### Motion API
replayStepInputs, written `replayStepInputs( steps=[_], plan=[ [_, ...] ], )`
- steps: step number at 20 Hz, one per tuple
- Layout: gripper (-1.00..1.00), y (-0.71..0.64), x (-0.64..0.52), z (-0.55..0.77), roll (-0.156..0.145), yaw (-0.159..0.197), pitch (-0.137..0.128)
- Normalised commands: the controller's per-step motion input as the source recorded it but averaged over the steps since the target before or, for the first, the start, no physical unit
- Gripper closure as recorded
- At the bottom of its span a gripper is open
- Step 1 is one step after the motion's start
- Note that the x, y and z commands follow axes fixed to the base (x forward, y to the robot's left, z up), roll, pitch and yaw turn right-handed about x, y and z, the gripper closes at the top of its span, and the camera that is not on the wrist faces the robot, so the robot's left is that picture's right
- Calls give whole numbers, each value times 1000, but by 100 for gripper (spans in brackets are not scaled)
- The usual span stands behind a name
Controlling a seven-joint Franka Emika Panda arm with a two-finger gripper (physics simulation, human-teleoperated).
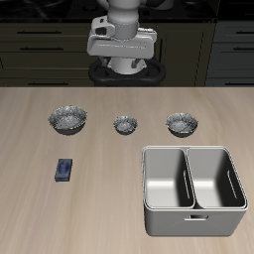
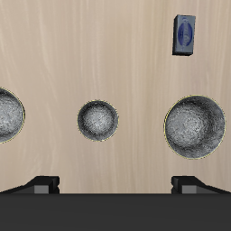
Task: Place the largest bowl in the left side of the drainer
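My gripper (image 1: 123, 62) hangs high above the back of the table (image 1: 99, 198), well clear of everything on it. In the wrist view only the tips of my two fingers (image 2: 43, 184) show, set far apart with nothing between them, so the jaws stand wide and I hold nothing.

Three speckled grey bowls sit in a row across the table, each upright and apart from the others. The largest bowl (image 1: 68, 120) is at one end of the row, the end away from the drainer; in the wrist view it is the wide one with the thin bright rim (image 2: 195, 127). The smallest bowl (image 1: 124, 124) sits in the middle of the row, directly under my wrist camera (image 2: 97, 120). The mid-sized bowl (image 1: 182, 123) closes the other end, and the wrist view catches only part of it at the frame's edge (image 2: 7, 115).

The drainer (image 1: 193, 216) stands nearer the table's front edge, just in front of the mid-sized bowl and well apart from the largest bowl. Its two deep compartments lie side by side, split by a wall, and both hold nothing. A small handle shows on its front wall.

A small blue block (image 1: 64, 170) lies flat on the table in front of the largest bowl, near it but not touching; the wrist view shows it too (image 2: 185, 34).
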Motion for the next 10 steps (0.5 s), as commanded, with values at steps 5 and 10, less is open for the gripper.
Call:
replayStepInputs(
  steps=[5, 10],
  plan=[
    [-100, -163, -24, 10, 8, 17, -1],
    [-100, -335, 15, -1, 7, -13, 9]
  ],
)
